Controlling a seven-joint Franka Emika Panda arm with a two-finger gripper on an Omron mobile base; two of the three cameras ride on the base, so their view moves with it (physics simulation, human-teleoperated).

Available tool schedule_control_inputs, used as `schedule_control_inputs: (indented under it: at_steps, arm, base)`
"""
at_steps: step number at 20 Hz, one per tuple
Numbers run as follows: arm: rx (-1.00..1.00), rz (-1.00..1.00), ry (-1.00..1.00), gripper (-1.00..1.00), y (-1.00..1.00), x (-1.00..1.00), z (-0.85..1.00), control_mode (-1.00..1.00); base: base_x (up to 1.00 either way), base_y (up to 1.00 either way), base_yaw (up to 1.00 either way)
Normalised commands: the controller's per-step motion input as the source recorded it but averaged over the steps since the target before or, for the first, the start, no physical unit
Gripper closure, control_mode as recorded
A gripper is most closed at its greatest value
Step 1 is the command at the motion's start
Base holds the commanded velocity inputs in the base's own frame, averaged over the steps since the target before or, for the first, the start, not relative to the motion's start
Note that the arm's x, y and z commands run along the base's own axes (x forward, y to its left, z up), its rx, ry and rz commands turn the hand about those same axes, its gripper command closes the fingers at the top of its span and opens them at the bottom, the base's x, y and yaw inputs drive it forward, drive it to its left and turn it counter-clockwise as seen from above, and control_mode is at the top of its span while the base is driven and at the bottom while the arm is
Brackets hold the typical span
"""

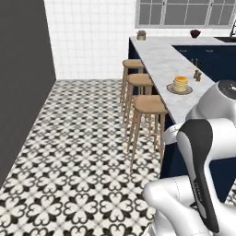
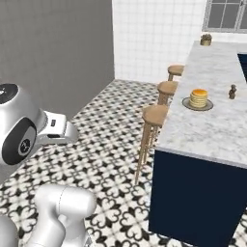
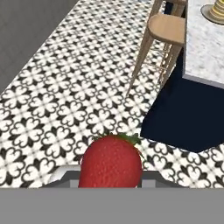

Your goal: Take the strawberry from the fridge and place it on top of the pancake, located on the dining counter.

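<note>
1. The gripper (image 3: 111, 186) is partly closed on the strawberry (image 3: 111, 162), which sits at 6 o'clock in the hand view, above the patterned floor (image 3: 65, 109).
2. The pancake (image 1: 180, 83) rests on its plate (image 1: 171, 90) on the dining counter (image 1: 156, 60), at 2 o'clock in the left base view.
3. Three stools (image 1: 148, 105) stand along the counter's side.
4. In the hand view the counter's corner (image 3: 203, 57) lies at 2 o'clock from the berry, well apart.
</note>
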Motion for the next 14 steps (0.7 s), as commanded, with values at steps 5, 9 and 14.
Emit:
schedule_control_inputs:
  at_steps: [5, 9, 14]
  arm:
    - [0.0, 0.0, 0.0, 1.0, 0.0, 0.0, 0.0, 1.0]
    - [0.0, 0.0, 0.0, 1.0, 0.0, 0.0, 0.0, 1.0]
    - [0.0, 0.0, 0.0, 1.0, 0.0, 0.0, 0.0, 1.0]
  base:
    - [1.0, 0.8, -0.46]
    - [1.0, 0.66, -0.5]
    - [1.0, 0.72, -0.53]
